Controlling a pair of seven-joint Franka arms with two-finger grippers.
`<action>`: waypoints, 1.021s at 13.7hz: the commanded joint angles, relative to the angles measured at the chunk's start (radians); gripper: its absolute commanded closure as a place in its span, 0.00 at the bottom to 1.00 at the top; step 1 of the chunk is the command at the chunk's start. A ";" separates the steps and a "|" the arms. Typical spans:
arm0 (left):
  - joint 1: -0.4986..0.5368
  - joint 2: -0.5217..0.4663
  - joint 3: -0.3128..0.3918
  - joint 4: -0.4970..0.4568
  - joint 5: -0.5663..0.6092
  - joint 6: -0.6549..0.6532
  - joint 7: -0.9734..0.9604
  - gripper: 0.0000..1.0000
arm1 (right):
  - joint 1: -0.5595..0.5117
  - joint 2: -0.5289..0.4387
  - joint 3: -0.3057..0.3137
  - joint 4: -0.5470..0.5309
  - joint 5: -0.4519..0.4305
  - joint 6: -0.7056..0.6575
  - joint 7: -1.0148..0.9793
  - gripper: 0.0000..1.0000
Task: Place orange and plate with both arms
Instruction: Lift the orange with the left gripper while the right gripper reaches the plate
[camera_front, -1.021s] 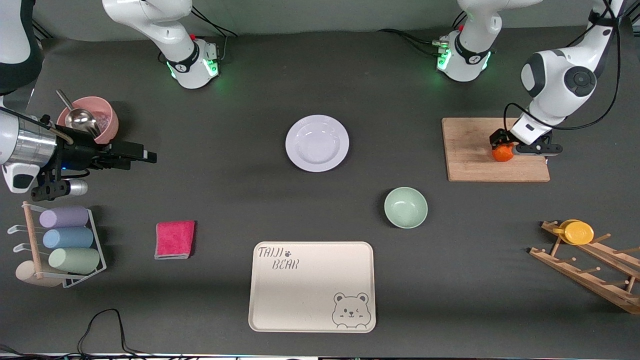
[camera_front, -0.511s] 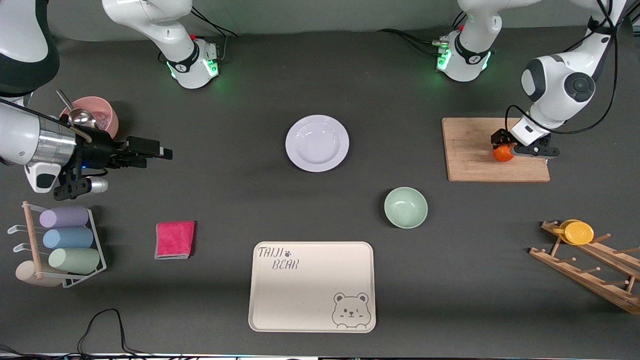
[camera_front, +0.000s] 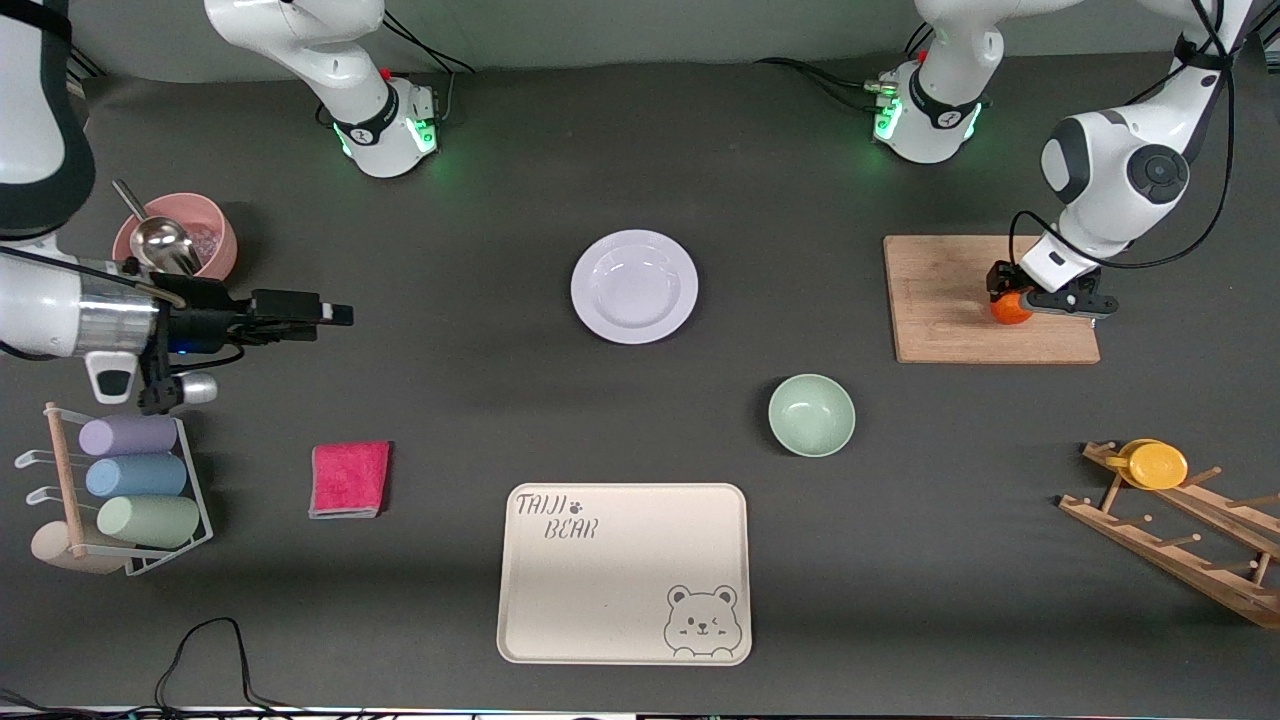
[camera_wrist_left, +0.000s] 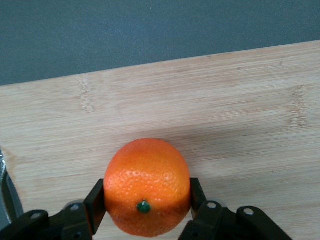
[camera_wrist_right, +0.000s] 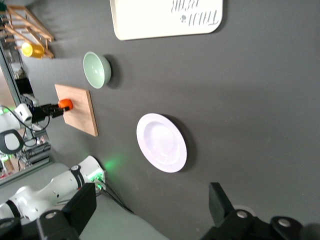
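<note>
Left hand (camera_front: 1012, 300) is clamped on the orange (camera_front: 1011, 309), and from my left wrist feed I see a finger (camera_wrist_left: 95, 205) pressed against each side of the fruit, its green stem nub facing the camera. I read the orange as sitting on the wooden cutting board (camera_front: 940, 300), near the board's middle, at the left arm's end of the worktop (camera_front: 480, 400); whether it is just lifted off the wood I cannot tell. Right hand (camera_front: 335, 314) hangs open over bare worktop toward the right arm's end, just beside the pink bowl (camera_front: 205, 225) that holds a metal scoop (camera_front: 160, 238), and its two fingers (camera_wrist_right: 82, 207) stand wide apart in my right wrist feed. I see the plate (camera_front: 634, 287) lying flat near the middle of the worktop, well apart from both hands, between the right hand and the cutting board. Nearer to the front camera than the plate are the green bowl (camera_front: 811, 415) and the cream bear tray (camera_front: 624, 573), the tray closest to that camera.
</note>
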 joint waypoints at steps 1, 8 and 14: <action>0.000 0.001 -0.002 -0.011 0.005 0.022 -0.001 0.50 | 0.008 -0.010 -0.004 -0.073 0.062 0.014 -0.119 0.00; -0.003 -0.187 -0.018 0.278 -0.004 -0.586 -0.018 0.52 | 0.000 -0.065 -0.022 -0.276 0.160 0.048 -0.140 0.00; -0.102 -0.205 -0.120 0.486 -0.077 -0.794 -0.256 0.52 | 0.000 -0.070 -0.085 -0.363 0.232 0.051 -0.202 0.00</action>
